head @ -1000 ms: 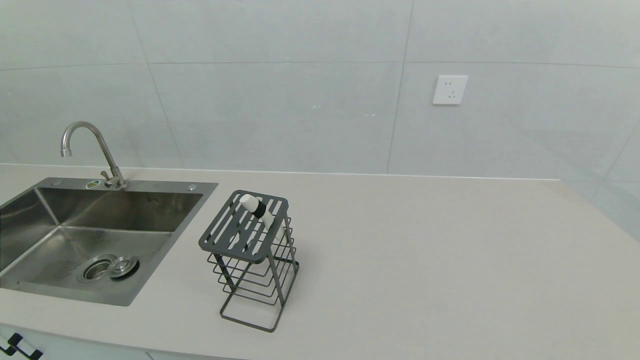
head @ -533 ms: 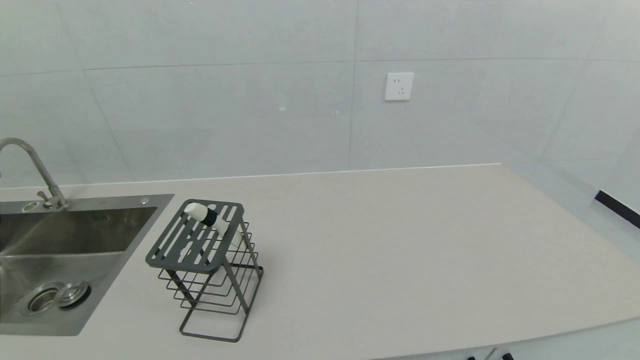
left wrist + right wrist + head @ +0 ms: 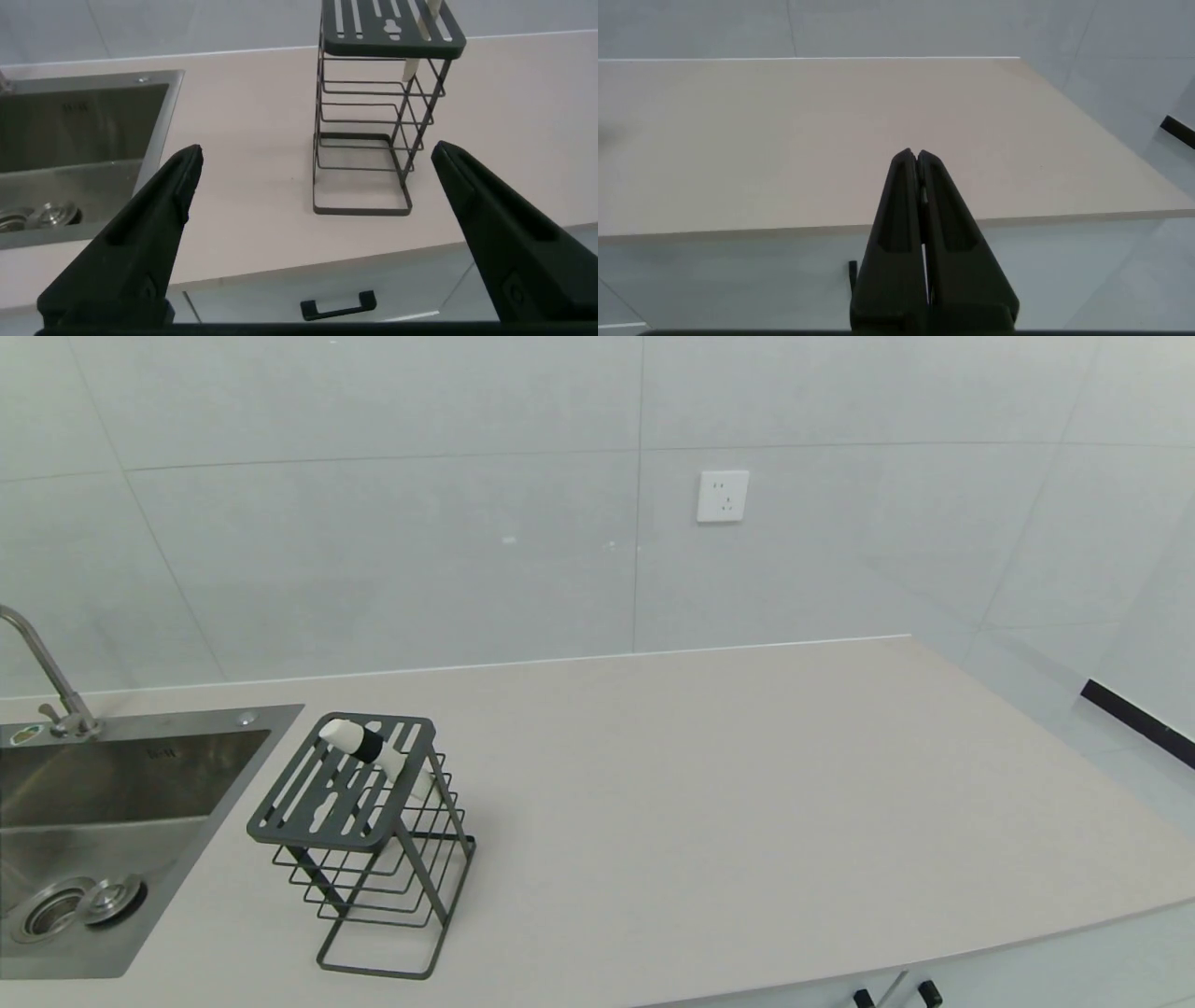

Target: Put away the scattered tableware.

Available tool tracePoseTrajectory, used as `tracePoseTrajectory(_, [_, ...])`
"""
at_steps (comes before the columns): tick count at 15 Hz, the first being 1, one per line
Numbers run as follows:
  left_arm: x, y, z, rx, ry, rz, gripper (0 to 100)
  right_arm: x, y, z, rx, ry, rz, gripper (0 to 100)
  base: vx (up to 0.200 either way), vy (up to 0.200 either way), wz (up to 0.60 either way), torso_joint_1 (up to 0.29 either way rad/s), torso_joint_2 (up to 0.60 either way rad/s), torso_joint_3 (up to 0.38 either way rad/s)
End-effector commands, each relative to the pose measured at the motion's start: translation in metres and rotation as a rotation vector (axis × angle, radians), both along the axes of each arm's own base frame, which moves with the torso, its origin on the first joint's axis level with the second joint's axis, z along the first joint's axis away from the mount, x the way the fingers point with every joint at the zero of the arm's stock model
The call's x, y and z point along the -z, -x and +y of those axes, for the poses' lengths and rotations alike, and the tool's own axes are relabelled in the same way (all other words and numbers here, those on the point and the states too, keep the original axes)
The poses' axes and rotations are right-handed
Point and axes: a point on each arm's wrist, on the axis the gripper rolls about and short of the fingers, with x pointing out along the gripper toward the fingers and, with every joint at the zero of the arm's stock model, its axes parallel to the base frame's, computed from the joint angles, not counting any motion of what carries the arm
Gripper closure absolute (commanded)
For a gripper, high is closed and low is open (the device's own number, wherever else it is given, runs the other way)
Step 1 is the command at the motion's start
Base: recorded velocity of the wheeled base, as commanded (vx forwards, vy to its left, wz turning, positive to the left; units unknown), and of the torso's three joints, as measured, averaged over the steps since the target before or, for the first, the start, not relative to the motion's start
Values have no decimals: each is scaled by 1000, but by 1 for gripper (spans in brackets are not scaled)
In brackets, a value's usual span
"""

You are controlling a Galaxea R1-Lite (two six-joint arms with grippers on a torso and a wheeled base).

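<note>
Head view: 1 slotted rack (image 3: 341, 782), a dark wire frame under a flat top plate, stands on the countertop (image 3: 700, 784) just beside the sink (image 3: 140, 775). 1 white-handled utensil (image 3: 353, 740) sits in a slot at the rack's far corner, tilted, with its handle end toward the sink side and its lower part inside the frame. Risk: the rack looks light and narrow-footed, so a sideways knock would likely slide or tip it, and the leaning utensil could jump out of its slot. Left wrist view: the left gripper (image 3: 316, 154) has its 2 fingers (image 3: 149, 233) spread wide with nothing between them, and it sits short of the counter's front edge, facing the rack. Risk: fingers this wide, coming in level, could catch an upright or the top plate first, because the span is too broad for the wire gaps. Right wrist view: the right gripper (image 3: 917, 159) has its fingers pressed together and holds nothing, and it sits off the counter's front edge. Risk: in this state it would shove a piece rather than grasp it, so the fingers must part first. Item description: the utensil's handle is white and rounded at the end, with 1 black band partway down. Below the plate is a pale narrow part, blade or stem, cannot tell which. It looks smooth and is probably slippery to pinch.
</note>
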Motion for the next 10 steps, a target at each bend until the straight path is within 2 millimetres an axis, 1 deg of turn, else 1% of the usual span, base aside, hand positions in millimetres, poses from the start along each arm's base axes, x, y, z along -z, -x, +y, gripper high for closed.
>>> tracePoseTrajectory(1, [0,0,0,0,0,2,0,0,0,0,0,2,1,100,0,0,0,0,0,0])
tracePoseTrajectory(10, [0,0,0,0,0,2,0,0,0,0,2,-28,6,100,0,0,0,0,0,0])
